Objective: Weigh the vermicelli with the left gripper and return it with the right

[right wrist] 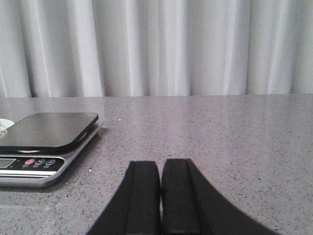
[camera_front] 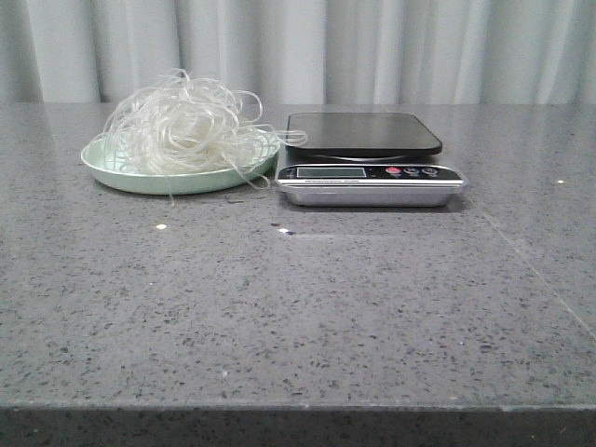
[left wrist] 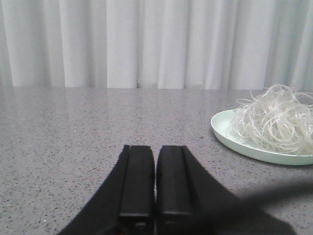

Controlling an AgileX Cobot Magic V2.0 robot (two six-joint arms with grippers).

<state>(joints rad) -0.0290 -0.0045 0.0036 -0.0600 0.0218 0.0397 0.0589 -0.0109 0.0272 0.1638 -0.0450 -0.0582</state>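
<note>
On the pale green plate [camera_front: 116, 173], just beside the scale [camera_front: 371, 172], I see the vermicelli [camera_front: 186, 123] piled. The left gripper [left wrist: 155, 183] and right gripper [right wrist: 161, 196] have fingers pressed together, holding nothing.

The vermicelli [left wrist: 274, 120] is heaped on the pale green plate [left wrist: 230, 134]; the left gripper [left wrist: 155, 180] is seen closed, empty.
</note>
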